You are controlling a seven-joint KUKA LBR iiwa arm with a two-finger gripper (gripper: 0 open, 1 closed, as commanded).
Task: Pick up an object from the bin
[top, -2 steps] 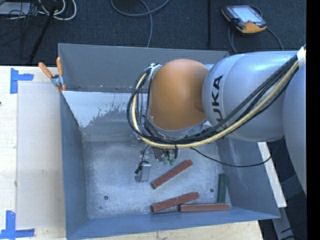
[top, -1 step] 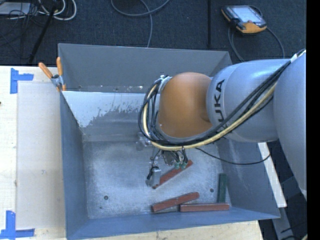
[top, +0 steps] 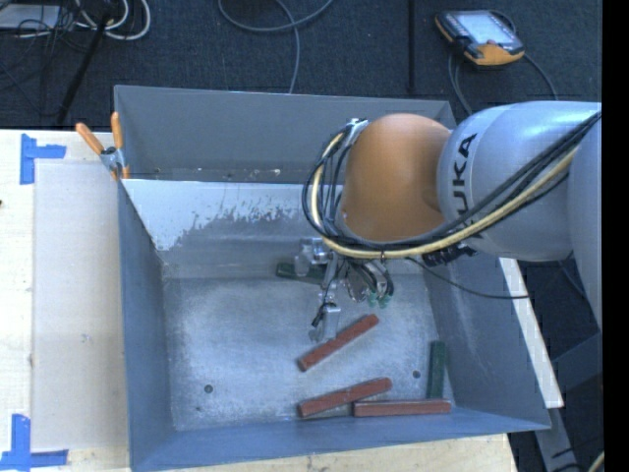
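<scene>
My gripper [top: 327, 315] hangs below the orange wrist cover in the middle of the bin, its fingers pointing down at the floor. Just under and to the right of it lies a reddish-brown stick [top: 338, 342], slanted, with its upper end near the fingertips. Nothing shows between the fingers. Two more reddish-brown sticks [top: 345, 397] [top: 402, 408] lie end to end along the front wall. A small dark green block [top: 435, 369] leans at the right wall.
The orange cover and cables hide the bin's back right part. A dark piece [top: 291, 271] pokes out left of the gripper body. The bin's left half has bare floor.
</scene>
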